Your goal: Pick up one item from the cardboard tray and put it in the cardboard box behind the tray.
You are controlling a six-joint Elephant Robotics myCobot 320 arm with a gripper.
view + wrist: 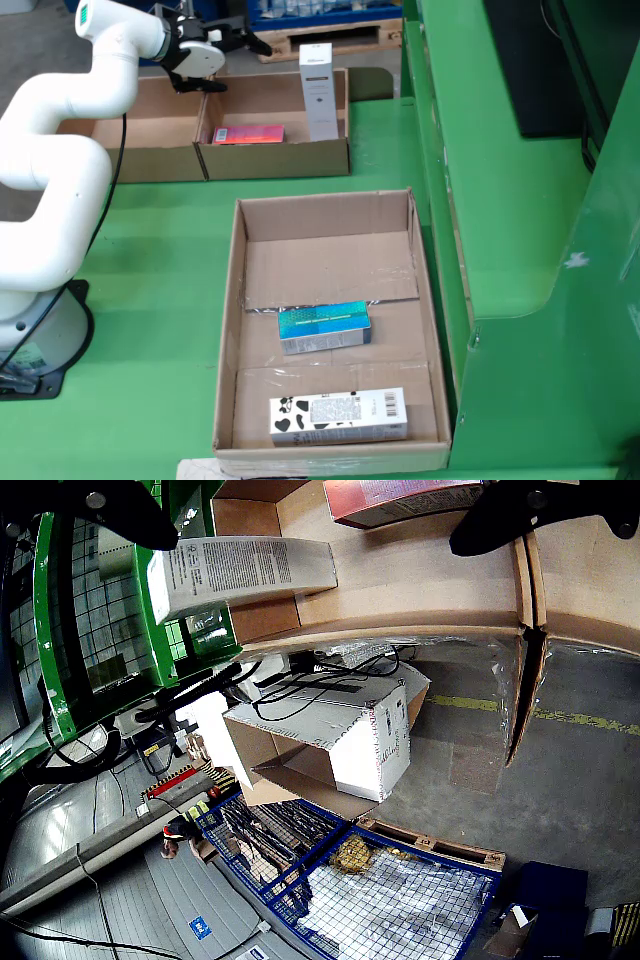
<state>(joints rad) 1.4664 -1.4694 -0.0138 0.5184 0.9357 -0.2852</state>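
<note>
Two boxes in the cardboard tray: iridescent teal carton, cow-patterned carton.

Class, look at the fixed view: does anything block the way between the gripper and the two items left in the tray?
Nothing visible does. The gripper hangs open over the box; the teal carton and the cow-print carton lie uncovered in the open-topped tray.

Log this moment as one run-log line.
gripper: open, empty, above back box | back box: red pack flat, white carton upright | tray: teal box, cow-print carton
</note>
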